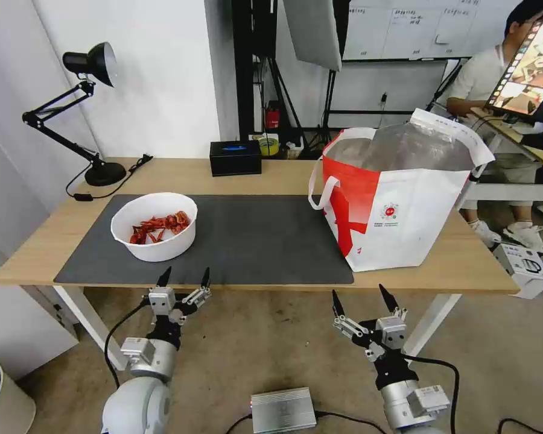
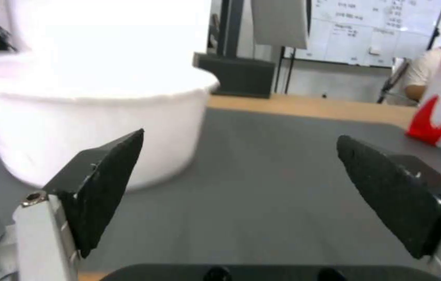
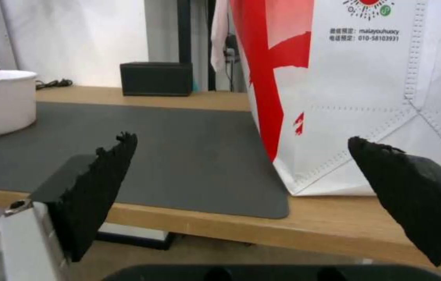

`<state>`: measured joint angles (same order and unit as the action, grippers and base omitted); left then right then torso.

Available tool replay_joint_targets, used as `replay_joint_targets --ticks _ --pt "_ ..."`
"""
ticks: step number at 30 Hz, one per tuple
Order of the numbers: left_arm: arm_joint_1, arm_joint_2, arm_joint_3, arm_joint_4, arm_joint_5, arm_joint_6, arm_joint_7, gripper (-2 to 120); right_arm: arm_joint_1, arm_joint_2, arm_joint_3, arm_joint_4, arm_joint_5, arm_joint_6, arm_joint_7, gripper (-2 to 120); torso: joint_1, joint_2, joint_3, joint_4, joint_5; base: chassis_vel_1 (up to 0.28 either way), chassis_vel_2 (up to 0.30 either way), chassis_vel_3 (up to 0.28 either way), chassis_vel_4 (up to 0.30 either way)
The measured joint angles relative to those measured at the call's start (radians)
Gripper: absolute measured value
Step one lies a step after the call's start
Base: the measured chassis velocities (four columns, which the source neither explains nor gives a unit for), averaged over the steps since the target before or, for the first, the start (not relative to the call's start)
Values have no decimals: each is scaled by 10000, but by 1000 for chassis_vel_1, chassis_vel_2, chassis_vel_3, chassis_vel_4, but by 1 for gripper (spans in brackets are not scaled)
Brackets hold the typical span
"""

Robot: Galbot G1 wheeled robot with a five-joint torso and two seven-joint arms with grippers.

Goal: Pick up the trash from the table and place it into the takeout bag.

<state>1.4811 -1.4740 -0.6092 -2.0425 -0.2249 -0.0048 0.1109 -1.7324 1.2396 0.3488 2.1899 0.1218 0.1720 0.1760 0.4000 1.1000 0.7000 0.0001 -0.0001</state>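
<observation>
Both arms reach forward at the table's point(image 1: 271, 172) near edge, left gripper point(image 1: 184, 278) and right gripper point(image 1: 363, 296) spread wide and empty. Just beyond the left gripper sits the bowl point(image 1: 154, 226) of red shells. Ahead of the right gripper stands the takeout bag point(image 1: 398, 193), printed "010-58103931".

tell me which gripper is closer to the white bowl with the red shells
Left. The left gripper hangs open just off the table's near edge, right in front of the bowl. The right gripper, also open, hangs far off, below the takeout bag.
</observation>
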Motion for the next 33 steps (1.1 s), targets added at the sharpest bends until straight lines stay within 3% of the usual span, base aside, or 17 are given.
replay_joint_targets --ticks 4,7,8,11,12,14,15,17,18,20,21,24,25,28,29,30,33 --pt "-371 641 -152 -521 -584 698 -281 100 1 1 2 -4 0 0 4 100 0 0 0 0 0 0 0 0 0" --pt "-1122 1744 -110 -653 -1323 1278 -1263 100 3 0 3 -4 0 0 7 100 0 0 0 0 -2 0 0 0 0" --pt "-1122 1744 -110 -653 -1323 1278 -1263 100 3 0 3 -4 0 0 7 100 0 0 0 0 -2 0 0 0 0" --pt "-1944 2995 -39 -416 -2133 1783 -2228 100 4 -1 2 -5 2 0 11 100 1 -1 2 -1 -2 0 0 0 0" --pt "-1944 2995 -39 -416 -2133 1783 -2228 100 4 -1 2 -5 2 0 11 100 1 -1 2 -1 -2 0 0 0 0" --pt "-2495 3816 6 -133 -2486 2038 -2495 100 5 -1 2 -5 4 0 13 100 2 0 2 -1 -2 0 0 0 0" --pt "-2495 3816 6 -133 -2486 2038 -2495 100 5 -1 2 -5 4 0 13 100 2 0 2 -1 -2 0 0 0 0" --pt "-3263 4844 167 297 -2898 2469 -2721 100 6 -1 2 -5 6 0 15 100 1 -1 1 0 1 0 0 0 0" --pt "-3263 4844 167 297 -2898 2469 -2721 100 6 -1 2 -5 6 0 15 100 1 -1 1 0 1 0 0 0 0" --pt "-4129 5709 493 853 -3343 3126 -2724 100 5 -1 3 -5 7 0 17 100 1 -1 2 1 -1 0 0 0 0" --pt "-4129 5709 493 853 -3343 3126 -2724 100 5 -1 3 -5 7 0 17 100 1 -1 2 1 -1 0 0 0 0" --pt "-5522 6692 1148 1844 -4060 4289 -2469 100 7 -1 0 -5 10 -2 16 100 2 -1 2 -3 0 0 0 0 0" --pt "-5522 6692 1148 1844 -4060 4289 -2469 100 7 -1 0 -5 10 -2 16 100 2 -1 2 -3 0 0 0 0 0" --pt "-6340 7336 1312 2386 -5285 5900 -2323 100 6 -2 2 -5 10 -3 17 100 2 -2 2 -2 -1 0 0 0 0" --pt "-6340 7336 1312 2386 -5285 5900 -2323 100 6 -2 2 -5 10 -3 17 100 2 -2 2 -2 -1 0 0 0 0" --pt "-6646 7586 1330 2616 -5872 6723 -2296 100 6 -2 1 -5 11 -4 17 100 1 -1 1 3 1 0 0 0 0" --pt "-7440 7957 1690 3217 -7042 7487 -2294 100 7 -1 0 -3 11 -6 17 100 1 -1 1 1 1 0 0 0 0"
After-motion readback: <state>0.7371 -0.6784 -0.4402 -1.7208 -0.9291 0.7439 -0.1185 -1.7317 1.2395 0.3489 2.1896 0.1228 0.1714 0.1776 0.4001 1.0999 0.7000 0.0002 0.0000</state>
